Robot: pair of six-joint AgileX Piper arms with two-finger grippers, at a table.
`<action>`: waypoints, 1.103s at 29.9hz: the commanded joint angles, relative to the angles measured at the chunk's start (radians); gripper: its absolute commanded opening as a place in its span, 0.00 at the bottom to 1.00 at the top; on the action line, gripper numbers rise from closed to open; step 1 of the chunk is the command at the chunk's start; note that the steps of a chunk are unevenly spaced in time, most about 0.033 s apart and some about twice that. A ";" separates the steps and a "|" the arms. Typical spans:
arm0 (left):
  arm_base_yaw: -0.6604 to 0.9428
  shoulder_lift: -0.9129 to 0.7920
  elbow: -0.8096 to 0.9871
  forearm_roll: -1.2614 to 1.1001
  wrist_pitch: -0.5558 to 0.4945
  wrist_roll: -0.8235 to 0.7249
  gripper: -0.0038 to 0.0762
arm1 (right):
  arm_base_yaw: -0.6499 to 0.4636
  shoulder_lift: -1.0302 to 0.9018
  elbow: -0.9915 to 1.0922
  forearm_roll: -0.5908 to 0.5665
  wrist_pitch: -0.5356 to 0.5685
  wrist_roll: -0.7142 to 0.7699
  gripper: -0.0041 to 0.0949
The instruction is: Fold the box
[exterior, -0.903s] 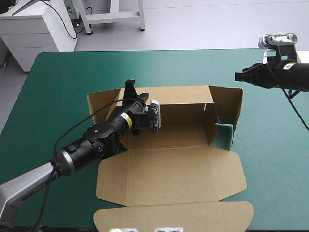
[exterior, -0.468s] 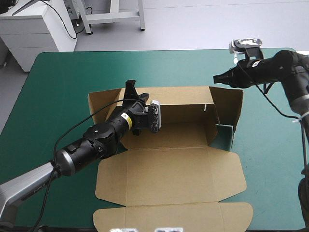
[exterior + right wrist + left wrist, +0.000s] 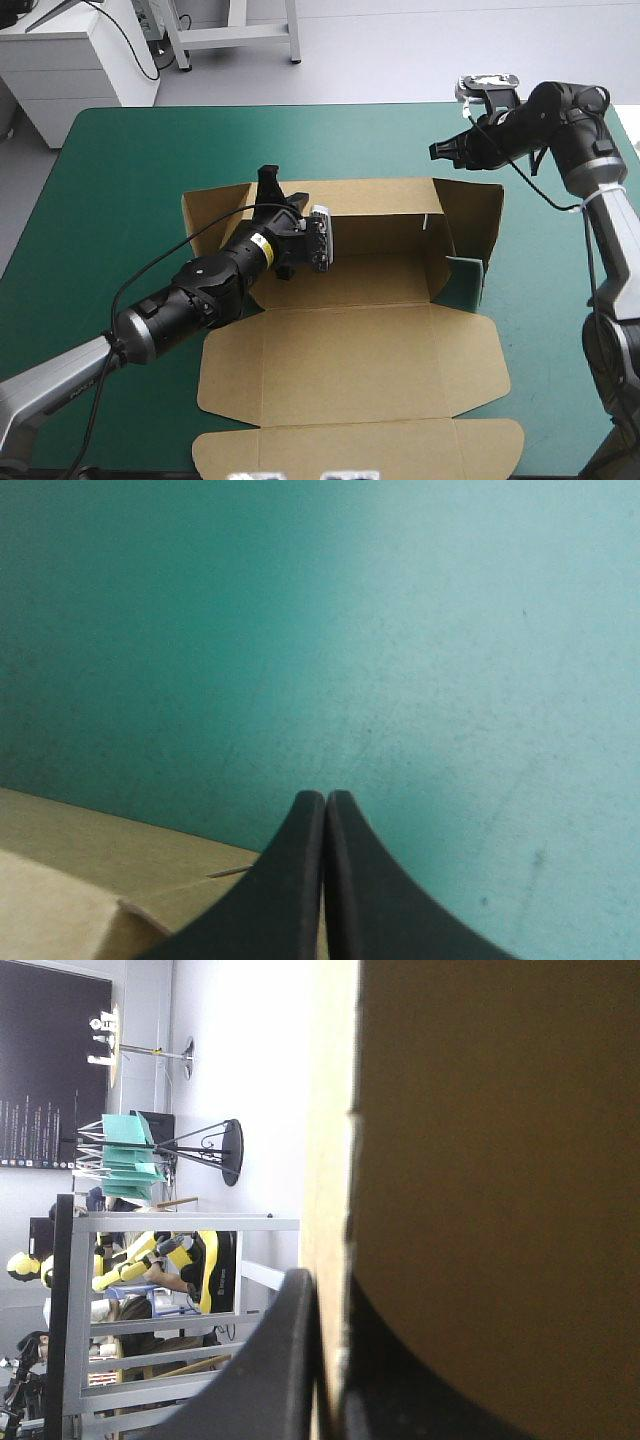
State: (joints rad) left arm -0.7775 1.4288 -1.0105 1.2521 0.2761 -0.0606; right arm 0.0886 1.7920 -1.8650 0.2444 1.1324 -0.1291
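Left hand (image 3: 270, 188) clamps the rear wall of the box (image 3: 350, 350) at ten o'clock, likely light, stiff, best edge-pinched; right hand (image 3: 437, 150) hovers closed, empty.

And here's the teal-green cover (image 3: 130, 170), lying smooth across the whole surface (image 3: 300, 115), right out to the rounded far corners. Over in the right wrist view it's that same cover (image 3: 450, 630) up close, plain, with a few faint dark specks.
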 commanded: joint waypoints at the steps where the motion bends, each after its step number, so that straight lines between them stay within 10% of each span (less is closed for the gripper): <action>1: 0.000 -0.025 -0.012 -0.015 0.019 -0.018 0.04 | 0.000 -0.001 -0.091 -0.042 0.057 0.019 0.03; 33: 0.000 -0.025 -0.012 -0.009 0.059 -0.019 0.04 | -0.004 -0.082 0.070 -0.036 0.121 0.014 0.03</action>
State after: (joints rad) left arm -0.7783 1.4288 -1.0105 1.2568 0.2905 -0.0643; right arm 0.0886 1.7860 -1.7885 0.1898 1.2416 -0.1034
